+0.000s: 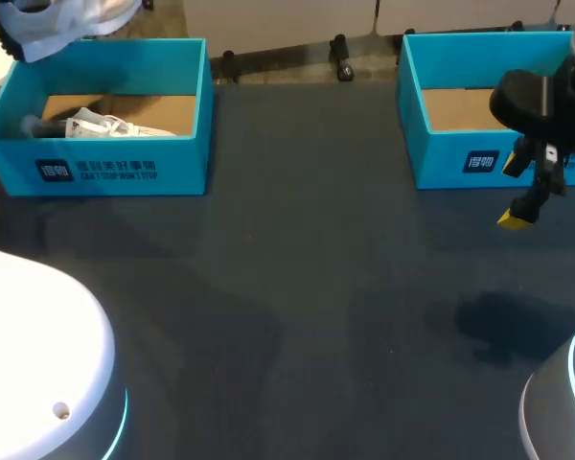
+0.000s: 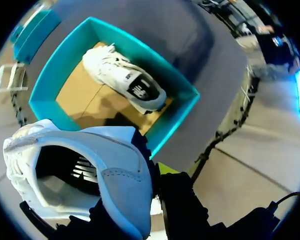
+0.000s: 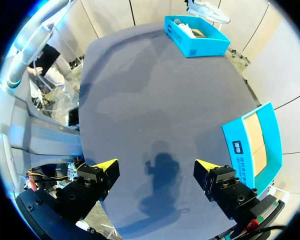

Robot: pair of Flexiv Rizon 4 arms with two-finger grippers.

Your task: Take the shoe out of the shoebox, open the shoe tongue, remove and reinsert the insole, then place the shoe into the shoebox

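Holding the lifted shoe (image 2: 90,175): the left gripper (image 2: 159,172) is clamped on the rear collar. One yellow tip shows against the outer wall. The shoe hangs in the air with its opening toward the wrist camera, which I judge suits the tongue and insole work to come.
Shoe's place: above the left shoebox (image 2: 45,80) and clear of its rim, so the take-out step looks done.
Left shoebox contents: a second shoe (image 2: 125,80) stands upright on the cardboard floor, against the near wall, apart from the lifted one.
Right gripper (image 3: 156,165): spread wide and empty, hanging over the bare table (image 1: 297,316) just in front of the right shoebox (image 1: 450,163). It is probably waiting to help once the shoe comes to the middle.
Hidden: the left gripper's second finger sits behind the shoe wall, so the pinch is a judgement from the shoe being aloft.
Cut off: the head view shows only the shoe's underside at its top corner.
Hard to make out: the shoe's inside is dark, and the tongue's position cannot be read.
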